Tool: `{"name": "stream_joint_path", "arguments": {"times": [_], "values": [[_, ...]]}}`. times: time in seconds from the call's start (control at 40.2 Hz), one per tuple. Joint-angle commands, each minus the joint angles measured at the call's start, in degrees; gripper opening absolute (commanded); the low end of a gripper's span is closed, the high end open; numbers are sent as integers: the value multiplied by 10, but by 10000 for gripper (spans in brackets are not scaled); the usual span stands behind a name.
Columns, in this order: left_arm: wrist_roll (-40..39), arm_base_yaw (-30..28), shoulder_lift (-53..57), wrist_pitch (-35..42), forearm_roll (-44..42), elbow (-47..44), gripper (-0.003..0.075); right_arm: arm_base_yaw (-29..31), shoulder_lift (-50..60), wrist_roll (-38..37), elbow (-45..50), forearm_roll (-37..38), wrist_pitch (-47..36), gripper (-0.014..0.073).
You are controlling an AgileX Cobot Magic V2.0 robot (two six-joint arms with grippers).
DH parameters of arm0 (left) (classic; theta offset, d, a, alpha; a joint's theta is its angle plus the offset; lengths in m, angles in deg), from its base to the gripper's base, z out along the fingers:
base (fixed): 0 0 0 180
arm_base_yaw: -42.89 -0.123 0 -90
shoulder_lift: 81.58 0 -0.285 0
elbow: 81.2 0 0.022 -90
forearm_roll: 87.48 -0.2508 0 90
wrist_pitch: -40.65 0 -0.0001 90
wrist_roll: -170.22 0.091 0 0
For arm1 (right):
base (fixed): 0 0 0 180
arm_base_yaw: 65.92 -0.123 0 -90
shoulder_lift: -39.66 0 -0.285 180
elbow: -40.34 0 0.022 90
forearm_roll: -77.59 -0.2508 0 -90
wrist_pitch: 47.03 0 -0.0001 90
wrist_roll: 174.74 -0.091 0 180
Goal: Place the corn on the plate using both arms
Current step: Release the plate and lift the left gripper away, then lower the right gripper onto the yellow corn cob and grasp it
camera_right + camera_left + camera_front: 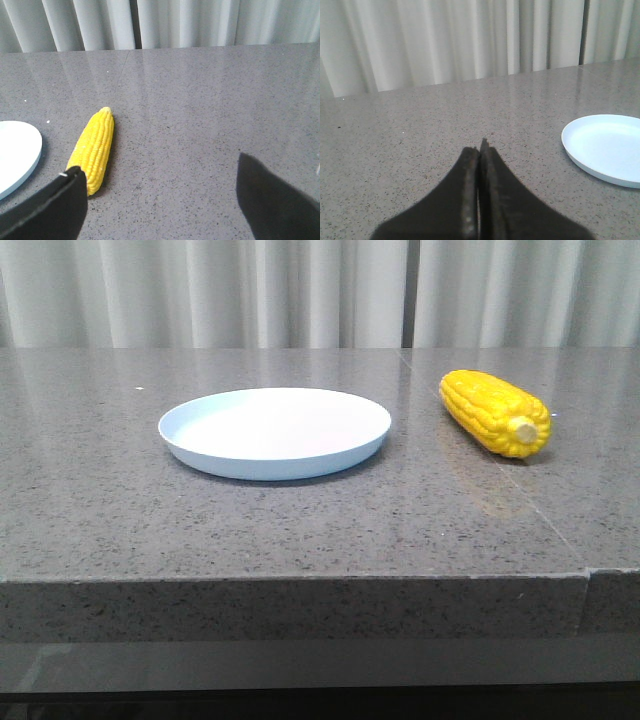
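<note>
We see our left gripper [480, 150] high over the speckled grey stone table [100, 500], fingers pressed together, gripping nothing; the round pale blue-white plate [607, 147] lies ahead, off to one side. Our right gripper [160, 175] holds its fingers spread wide, empty. The bright yellow corn cob [94, 149] lies on the table just beyond one fingertip, beside the plate, not touching it.
</note>
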Motion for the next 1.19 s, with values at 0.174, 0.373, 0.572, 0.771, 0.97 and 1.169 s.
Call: {"name": "stream_joint_path", "arguments": {"times": [0.174,0.373,0.572,0.771,0.97,1.169], "values": [[-5,-1,-5,50,-2,13,-20,4,-79,4,-65,1,-4,632],[-5,-1,-5,50,-2,13,-20,3,-230,4,-151,-24,40,632],[-5,-1,-5,50,-2,13,-20,-19,-371,4,-236,-71,75,632],[-5,-1,-5,50,-2,13,-20,-77,-497,4,-321,-90,128,632],[-5,-1,-5,50,-2,13,-20,-84,-602,4,-395,-133,137,632],[-5,-1,-5,50,-2,13,-20,-84,-679,4,-443,-133,137,632]]}}
